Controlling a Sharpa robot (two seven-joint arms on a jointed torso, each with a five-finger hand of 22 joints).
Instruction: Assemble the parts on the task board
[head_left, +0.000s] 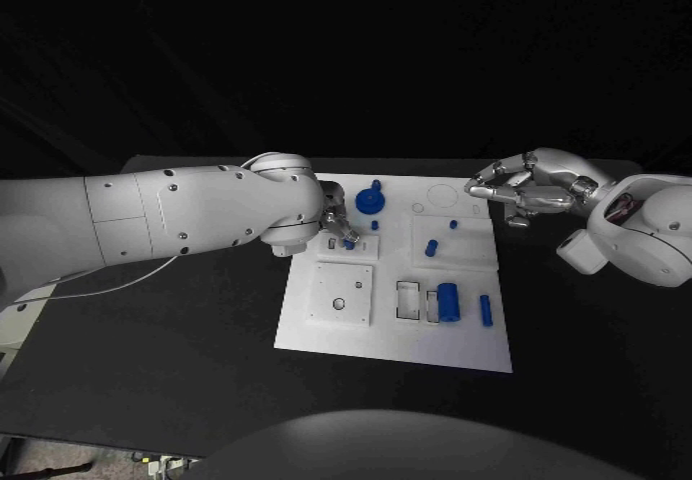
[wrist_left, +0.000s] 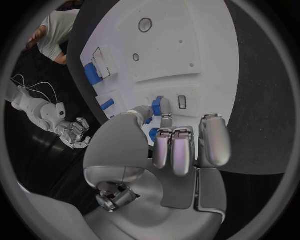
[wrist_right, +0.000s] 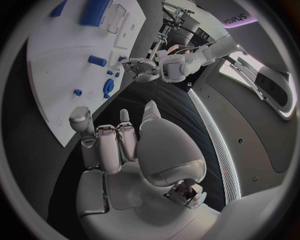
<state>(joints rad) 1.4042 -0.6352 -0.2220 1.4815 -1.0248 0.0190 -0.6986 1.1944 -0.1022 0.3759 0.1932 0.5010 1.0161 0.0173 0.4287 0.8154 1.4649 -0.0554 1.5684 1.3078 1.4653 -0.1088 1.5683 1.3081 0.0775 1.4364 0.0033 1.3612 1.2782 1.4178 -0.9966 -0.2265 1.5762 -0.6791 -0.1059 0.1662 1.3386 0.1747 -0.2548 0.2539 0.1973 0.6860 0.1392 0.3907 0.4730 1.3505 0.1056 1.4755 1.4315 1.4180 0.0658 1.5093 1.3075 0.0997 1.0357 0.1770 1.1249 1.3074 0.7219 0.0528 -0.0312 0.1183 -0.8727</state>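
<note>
The white task board (head_left: 397, 340) lies in the middle of the black table. My left hand (head_left: 335, 225) hovers over the board's far left part and pinches a small blue piece (head_left: 349, 243) between thumb and a finger, just above a small white block. The left wrist view shows that hand (wrist_left: 175, 150) with the blue piece (wrist_left: 157, 106) at its fingertips, close to a small slot in the board (wrist_left: 187, 45). My right hand (head_left: 519, 190) hangs at the board's far right corner, fingers curled in, holding nothing; the right wrist view shows this hand (wrist_right: 119, 145) beside the board (wrist_right: 50, 95).
On the board stand a round blue knob (head_left: 372, 200) and short blue pegs (head_left: 431, 245), with a thick blue cylinder (head_left: 449, 301) and a slim blue bar (head_left: 486, 310) at the near right. A square white plate (head_left: 343, 293) sits near left. Bare black table surrounds the board.
</note>
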